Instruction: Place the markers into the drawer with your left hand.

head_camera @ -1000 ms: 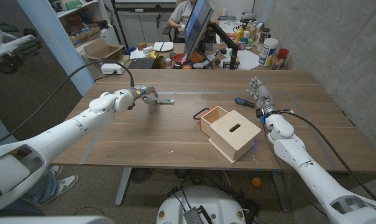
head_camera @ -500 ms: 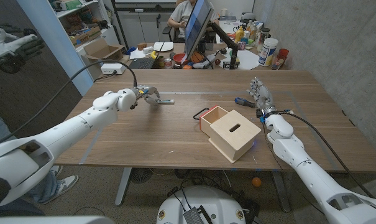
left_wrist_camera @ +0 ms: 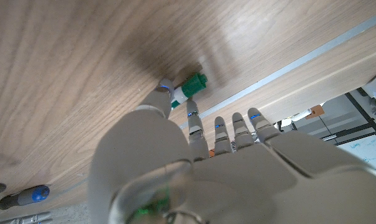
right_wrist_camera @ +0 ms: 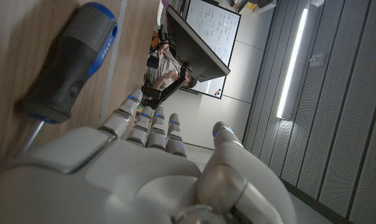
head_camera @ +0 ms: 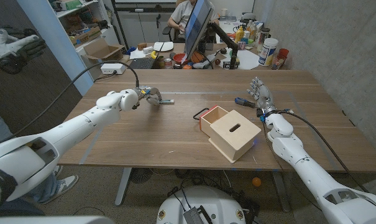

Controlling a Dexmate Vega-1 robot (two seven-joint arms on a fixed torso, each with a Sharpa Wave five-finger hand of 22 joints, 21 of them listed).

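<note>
Reaching a little farther over the worktop (head_camera: 175,134) than a second ago, the left hand (head_camera: 149,96) now has its fingers (left_wrist_camera: 164,93) down on the marker (head_camera: 166,101), which lies where it lay, at about ten o'clock from the drawer (head_camera: 230,132). In the left wrist view a fingertip touches the green cap; whether the marker is already pinched, I cannot tell. I judge the grasp is just starting, and the carry to the half-open drawer is not yet begun. The right hand (head_camera: 260,96) stands with fingers spread, holding nothing, beside a blue-handled screwdriver (head_camera: 242,100).
</note>
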